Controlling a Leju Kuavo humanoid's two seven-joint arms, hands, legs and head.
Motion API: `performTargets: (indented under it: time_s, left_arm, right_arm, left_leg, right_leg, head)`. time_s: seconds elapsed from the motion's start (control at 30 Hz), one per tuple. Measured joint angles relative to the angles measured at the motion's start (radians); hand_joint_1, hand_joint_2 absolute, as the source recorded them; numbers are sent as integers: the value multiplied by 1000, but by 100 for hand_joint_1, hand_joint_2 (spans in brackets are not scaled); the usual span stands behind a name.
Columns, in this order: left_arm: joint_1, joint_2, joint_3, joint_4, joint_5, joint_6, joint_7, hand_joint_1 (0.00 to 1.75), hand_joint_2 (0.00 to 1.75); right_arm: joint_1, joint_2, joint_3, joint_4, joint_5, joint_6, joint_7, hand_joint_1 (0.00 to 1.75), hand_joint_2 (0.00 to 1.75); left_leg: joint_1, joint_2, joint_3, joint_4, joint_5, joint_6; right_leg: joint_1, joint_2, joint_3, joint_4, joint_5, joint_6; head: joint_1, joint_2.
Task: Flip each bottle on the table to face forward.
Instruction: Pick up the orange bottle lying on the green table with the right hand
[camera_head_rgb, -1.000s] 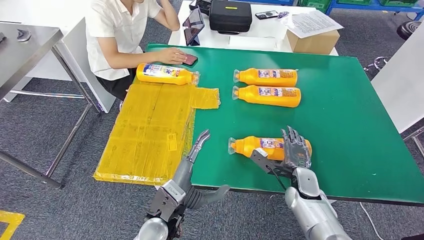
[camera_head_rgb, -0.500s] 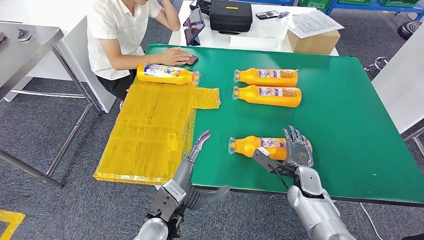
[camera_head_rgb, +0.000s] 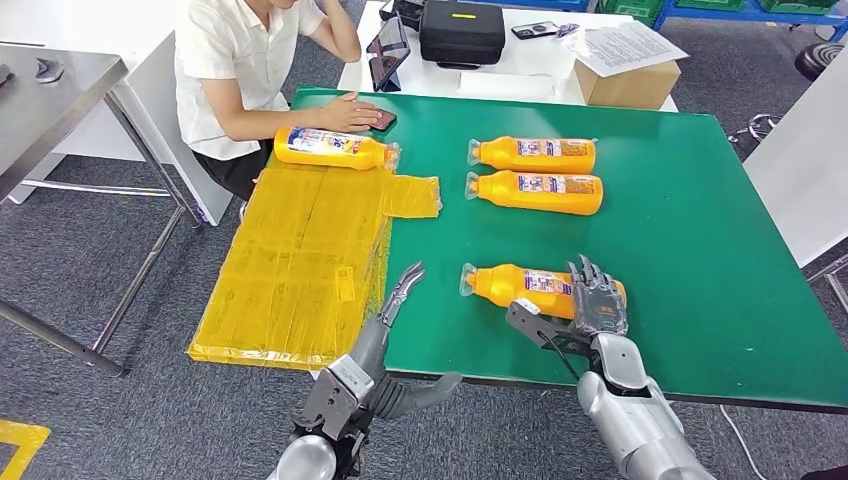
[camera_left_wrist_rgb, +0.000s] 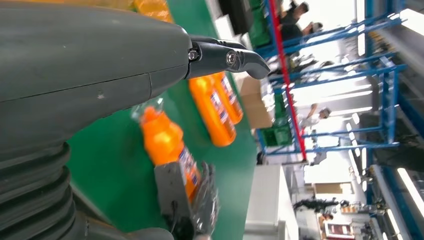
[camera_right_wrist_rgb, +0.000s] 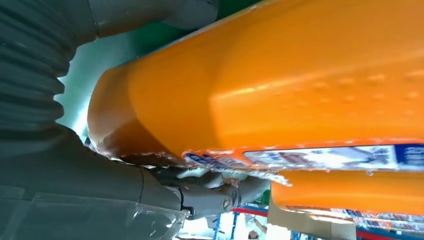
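The near orange bottle (camera_head_rgb: 510, 286) lies on its side close to the front edge of the green table (camera_head_rgb: 700, 220), cap to the left. My right hand (camera_head_rgb: 590, 305) grips its base end, fingers over the top and thumb at the near side. Up close, the right wrist view has this bottle (camera_right_wrist_rgb: 300, 75) pressed against my fingers (camera_right_wrist_rgb: 210, 195). Two more orange bottles (camera_head_rgb: 535, 154) (camera_head_rgb: 540, 190) lie side by side farther back. Another bottle (camera_head_rgb: 330, 148) rests on the yellow sheet (camera_head_rgb: 300, 250). My left hand (camera_head_rgb: 395, 300) hovers open at the table's front edge, left of the near bottle (camera_left_wrist_rgb: 165, 140).
A person sits at the far left corner with a hand (camera_head_rgb: 350, 110) on the table beside a phone (camera_head_rgb: 380, 120). Behind stand a white table with a black case (camera_head_rgb: 460, 32) and a cardboard box (camera_head_rgb: 625, 82). A steel table (camera_head_rgb: 50, 90) is at left.
The near bottle has shifted slightly away from the front edge and to the right in my right hand. My left hand has barely moved.
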Motion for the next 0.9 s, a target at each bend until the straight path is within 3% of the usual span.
performTargets:
  time_s: [0.33, 0.5, 0.73, 0.8, 0.9]
  left_arm:
    - [0, 0, 4, 0, 43, -60, 40, 0, 175]
    - [0, -2, 5, 0, 62, -89, 33, 0, 175]
    - [0, -8, 8, 0, 65, -95, 23, 0, 175]
    - [-1, -9, 9, 0, 65, -94, 18, 0, 175]
    - [-2, -10, 12, 0, 86, -81, -5, 0, 175]
  right_arm:
    - [-6, -75, 23, -9, 11, 119, 15, 175, 175]
    - [-18, -135, 57, -26, -6, 210, -58, 175, 175]
    - [-17, -175, 104, -44, -42, 224, -68, 175, 175]
    - [-15, -181, 109, -47, -86, 226, -100, 175, 175]
    - [1, -192, 96, -65, -260, 253, -226, 175, 175]
  left_leg:
    - [0, -3, 3, 0, -1, 0]
    - [0, -3, 5, 0, -1, 1]
    - [0, -2, 5, 0, -1, 1]
    - [0, -2, 5, 0, -1, 1]
    - [1, -2, 5, 0, -1, 1]
  right_leg:
    - [0, -2, -2, -3, -1, 0]
    - [0, -1, 0, -6, 0, 1]
    - [0, -1, 0, -6, 1, 2]
    - [0, -1, 0, -6, 1, 2]
    - [1, -1, 1, -6, 1, 2]
  head:
    - [0, 0]
    - [0, 0]
    - [0, 0]
    - [0, 0]
    - [1, 0]
